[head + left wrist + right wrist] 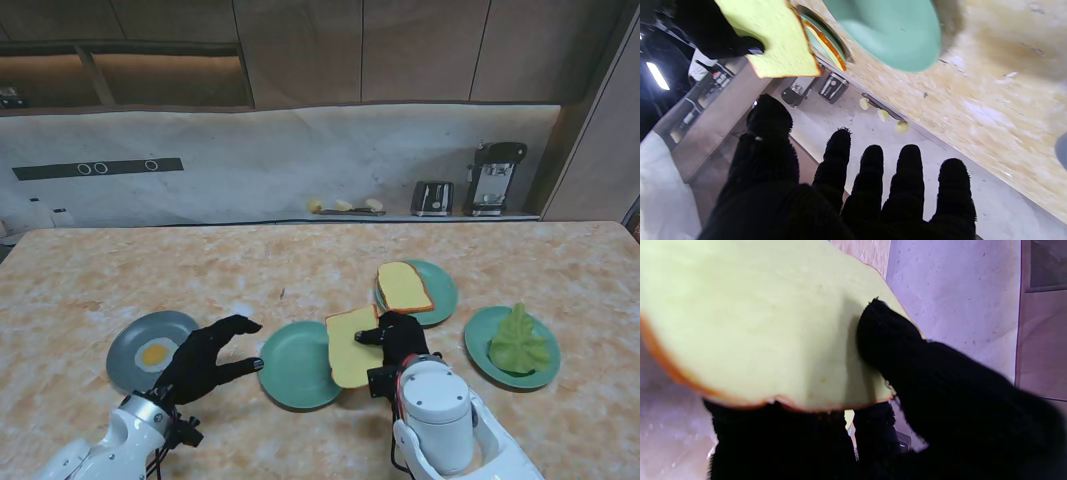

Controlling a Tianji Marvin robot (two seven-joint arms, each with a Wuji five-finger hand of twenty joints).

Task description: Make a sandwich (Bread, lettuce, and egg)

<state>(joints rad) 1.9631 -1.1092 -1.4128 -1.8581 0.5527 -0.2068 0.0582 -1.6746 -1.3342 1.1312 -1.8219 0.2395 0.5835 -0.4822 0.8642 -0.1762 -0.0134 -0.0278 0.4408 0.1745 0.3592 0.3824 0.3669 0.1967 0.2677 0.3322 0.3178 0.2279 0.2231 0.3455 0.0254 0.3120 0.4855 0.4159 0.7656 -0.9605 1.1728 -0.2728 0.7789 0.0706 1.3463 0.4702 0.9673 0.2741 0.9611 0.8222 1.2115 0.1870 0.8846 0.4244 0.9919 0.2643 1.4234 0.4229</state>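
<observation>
A black-gloved right hand (398, 338) carries a pale yellow slice of toy bread with an orange-brown crust (353, 347) over the right rim of an empty round green plate (295, 366) at the middle of the marbled beige worktop (300, 265). The slice's long axis runs from near the robot to far, and it hangs tilted, one part over the plate and the rest off its edge. The target plate lies just to the left of the carrying hand, so the coming move looks to be a short shift left and a lowering. In the right wrist view the thumb (893, 336) presses on the slice's upper face while the other fingers close beneath it: a firm pinch along one edge. The black-gloved left hand (205, 357) moves in the air with fingers spread apart and holds nothing, between the green plate and a grey plate bearing a fried egg (155, 353); it is the nearer one to the egg. A second slice of bread (404, 286) lies on a farther green plate (443, 290), and a crinkled green lettuce leaf (518, 342) sits on another green plate (480, 335) at the far right.
</observation>
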